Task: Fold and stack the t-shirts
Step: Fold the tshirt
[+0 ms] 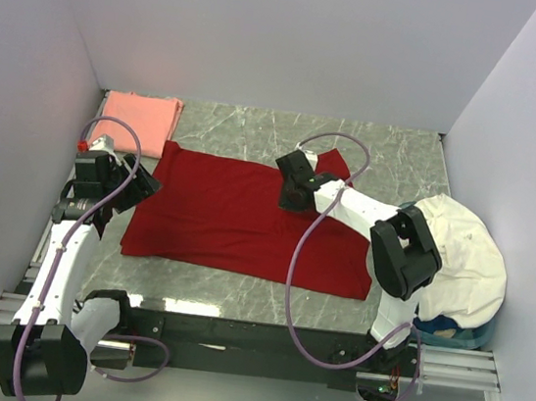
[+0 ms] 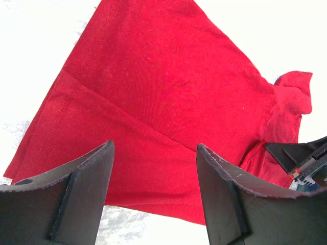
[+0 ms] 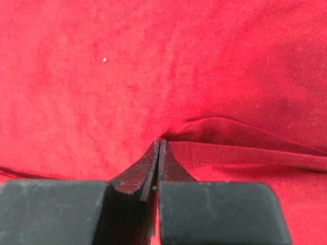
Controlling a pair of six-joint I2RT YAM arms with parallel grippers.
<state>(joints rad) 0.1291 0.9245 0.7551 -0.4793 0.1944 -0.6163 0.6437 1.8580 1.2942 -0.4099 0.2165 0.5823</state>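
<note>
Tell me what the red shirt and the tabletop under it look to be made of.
Red shirt: soft knit cloth, probably cotton jersey, matte. The wrist views show a fine knit grain, a stitched hem and a ribbed band. Tabletop: smooth, grey-green marble look with pale veins and a slight sheen. Whether it is real stone or printed laminate, I cannot tell.

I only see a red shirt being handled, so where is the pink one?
In the top view, the salmon-pink t-shirt lies folded in the far left corner of the table, right beside the red t-shirt at its far left tip.
</note>
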